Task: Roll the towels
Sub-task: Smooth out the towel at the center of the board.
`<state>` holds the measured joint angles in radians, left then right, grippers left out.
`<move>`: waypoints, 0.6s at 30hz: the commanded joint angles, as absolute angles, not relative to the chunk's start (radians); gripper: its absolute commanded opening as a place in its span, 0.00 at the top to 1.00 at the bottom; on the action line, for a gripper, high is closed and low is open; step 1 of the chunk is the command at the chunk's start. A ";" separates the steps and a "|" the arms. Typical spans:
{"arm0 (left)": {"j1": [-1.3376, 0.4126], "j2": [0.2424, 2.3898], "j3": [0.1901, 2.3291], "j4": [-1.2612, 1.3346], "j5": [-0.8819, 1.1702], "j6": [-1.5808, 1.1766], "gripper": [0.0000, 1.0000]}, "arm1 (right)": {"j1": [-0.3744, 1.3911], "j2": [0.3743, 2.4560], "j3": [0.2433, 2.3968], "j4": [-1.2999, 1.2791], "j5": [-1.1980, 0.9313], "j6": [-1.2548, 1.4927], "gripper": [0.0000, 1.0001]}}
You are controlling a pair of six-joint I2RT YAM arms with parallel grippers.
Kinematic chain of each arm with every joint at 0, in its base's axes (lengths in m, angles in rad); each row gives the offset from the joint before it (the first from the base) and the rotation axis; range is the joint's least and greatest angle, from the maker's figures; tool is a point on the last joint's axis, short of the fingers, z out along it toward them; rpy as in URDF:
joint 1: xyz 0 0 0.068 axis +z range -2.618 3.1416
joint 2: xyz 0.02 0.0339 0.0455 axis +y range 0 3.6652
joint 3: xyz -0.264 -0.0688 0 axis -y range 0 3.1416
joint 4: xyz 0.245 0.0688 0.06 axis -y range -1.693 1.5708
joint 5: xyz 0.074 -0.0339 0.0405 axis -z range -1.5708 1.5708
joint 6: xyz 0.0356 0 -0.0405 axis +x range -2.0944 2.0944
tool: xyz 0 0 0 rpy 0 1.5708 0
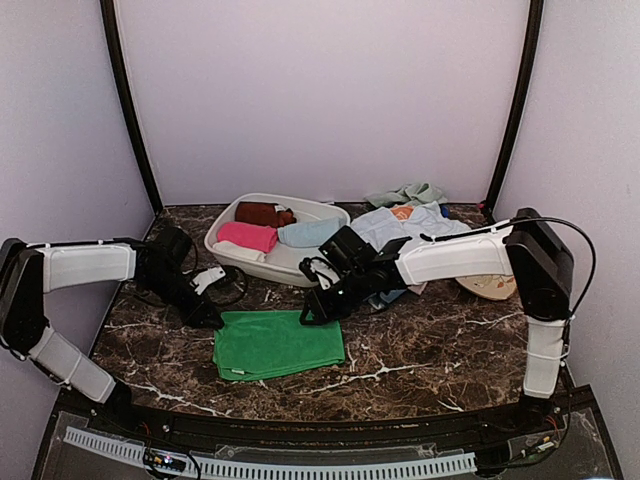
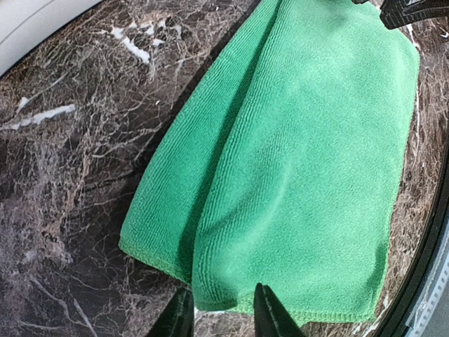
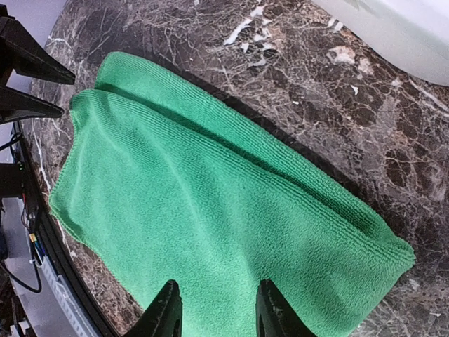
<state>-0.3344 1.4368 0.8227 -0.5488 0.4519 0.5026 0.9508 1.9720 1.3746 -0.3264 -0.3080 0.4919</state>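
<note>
Your marble table point(image 1: 450, 350) had bare room to the right of the green towel point(image 1: 278, 343), which lay flat and folded near the front edge. Its far left corner was at the left gripper point(image 1: 212, 321) and its far edge lay under the right gripper point(image 1: 310, 316). Just behind stood the white basin point(image 1: 262, 262) with a pink towel point(image 1: 247, 236) inside, a heap of cloths point(image 1: 410, 215) and a tan disc point(image 1: 490, 287) lay further right, and both pairs of fingers were parted, gripping nothing.
</note>
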 commanded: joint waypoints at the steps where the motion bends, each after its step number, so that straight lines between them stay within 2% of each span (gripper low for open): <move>1: -0.340 1.450 0.820 -0.577 0.470 0.477 0.66 | 0.957 1.982 1.349 -0.255 -0.267 0.475 0.64; 9: -0.378 1.495 0.828 -0.605 0.455 0.493 0.66 | 0.959 2.009 1.356 -0.263 -0.255 0.455 0.64; 18: -0.388 1.498 0.844 -0.593 0.316 0.507 0.67 | 0.963 2.004 1.354 -0.253 -0.265 0.451 0.66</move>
<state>-0.3809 1.5185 0.8227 -0.5701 0.3672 0.4904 0.9558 1.9972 1.3548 -0.2893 -0.2649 0.4633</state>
